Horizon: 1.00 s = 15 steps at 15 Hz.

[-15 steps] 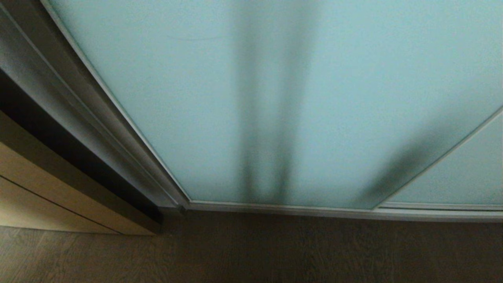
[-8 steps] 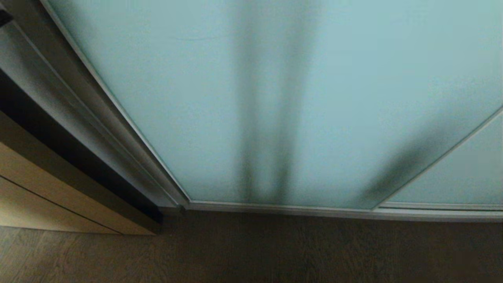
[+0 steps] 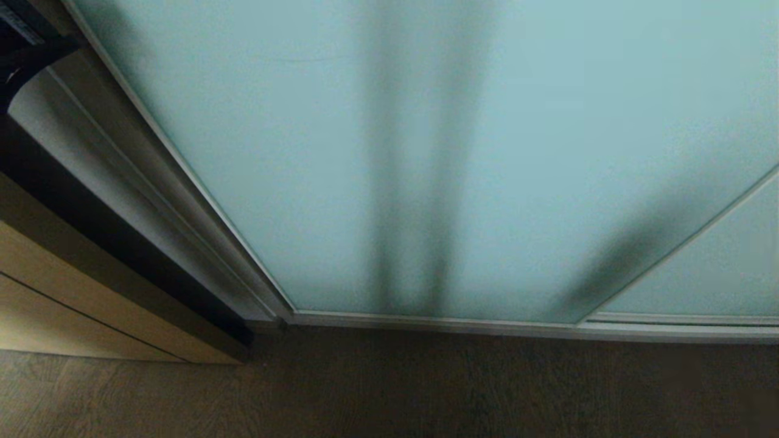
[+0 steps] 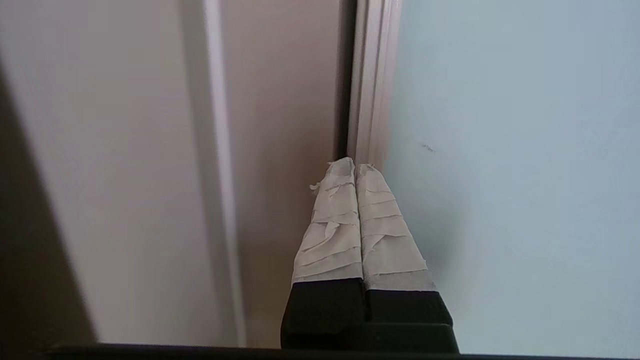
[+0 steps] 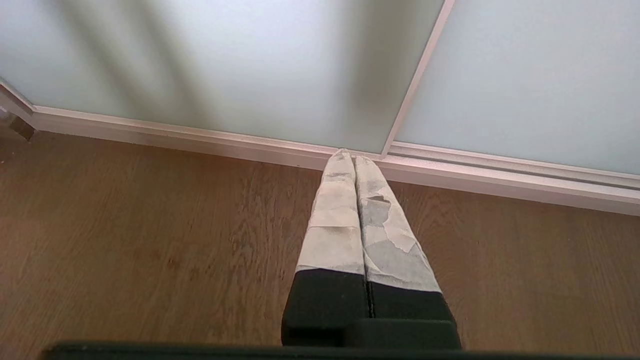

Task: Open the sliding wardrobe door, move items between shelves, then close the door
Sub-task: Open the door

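Right gripper [image 5: 348, 156]: parked low over wood floor [image 5: 150, 225], jaws pressed together, empty; leave it.

Left gripper [image 4: 355, 167]: jaws closed tight, nothing held, tips at silver frame edge of sliding wardrobe door [image 4: 500, 150], center of wrist frame.

Door closed, fills most of head frame.

Seat tips against frame, not glass; push steadily sideways along track.

Shelves hidden behind it.

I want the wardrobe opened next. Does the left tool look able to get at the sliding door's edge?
Probably yes. The left tool, shut, points at the silver frame edge of the sliding wardrobe door, with nothing between them; whether it already touches is unclear.
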Available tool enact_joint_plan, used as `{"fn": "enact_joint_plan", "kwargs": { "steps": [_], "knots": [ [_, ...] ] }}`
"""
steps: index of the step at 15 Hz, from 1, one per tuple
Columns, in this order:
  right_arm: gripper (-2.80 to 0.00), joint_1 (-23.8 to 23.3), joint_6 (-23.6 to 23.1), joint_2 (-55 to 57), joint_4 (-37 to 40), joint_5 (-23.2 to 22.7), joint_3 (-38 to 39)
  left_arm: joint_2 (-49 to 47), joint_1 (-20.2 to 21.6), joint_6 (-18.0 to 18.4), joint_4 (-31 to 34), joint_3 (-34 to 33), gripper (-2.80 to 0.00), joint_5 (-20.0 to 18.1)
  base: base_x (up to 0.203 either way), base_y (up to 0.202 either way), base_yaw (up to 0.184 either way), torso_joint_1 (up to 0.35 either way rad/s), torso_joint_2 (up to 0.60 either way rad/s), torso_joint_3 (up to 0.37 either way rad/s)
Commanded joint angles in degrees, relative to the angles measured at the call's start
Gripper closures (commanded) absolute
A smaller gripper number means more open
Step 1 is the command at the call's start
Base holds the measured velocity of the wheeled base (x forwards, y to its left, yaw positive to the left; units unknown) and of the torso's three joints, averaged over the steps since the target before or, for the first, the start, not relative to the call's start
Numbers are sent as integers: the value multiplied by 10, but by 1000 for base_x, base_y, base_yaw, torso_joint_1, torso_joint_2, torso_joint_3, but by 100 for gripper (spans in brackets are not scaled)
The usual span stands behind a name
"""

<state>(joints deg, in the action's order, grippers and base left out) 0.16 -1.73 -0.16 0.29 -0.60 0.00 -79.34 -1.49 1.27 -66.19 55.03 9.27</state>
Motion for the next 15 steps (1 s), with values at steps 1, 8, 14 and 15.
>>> {"fn": "enact_joint_plan", "kwargs": {
  "steps": [1,8,14,15],
  "knots": [
    [0,0,0,1,0,0,1,-17,0,1,0,15,0,0,0,0,0,0,0,0],
    [0,0,0,1,0,0,0,-70,0,-1,-4,49,0,0,0,0,0,0,0,0],
    [0,0,0,1,0,0,0,-69,-44,3,-2,58,0,0,0,0,0,0,0,0],
    [0,0,0,1,0,0,1,-69,-58,5,-2,57,0,3,0,0,0,0,0,0]
  ]
}}
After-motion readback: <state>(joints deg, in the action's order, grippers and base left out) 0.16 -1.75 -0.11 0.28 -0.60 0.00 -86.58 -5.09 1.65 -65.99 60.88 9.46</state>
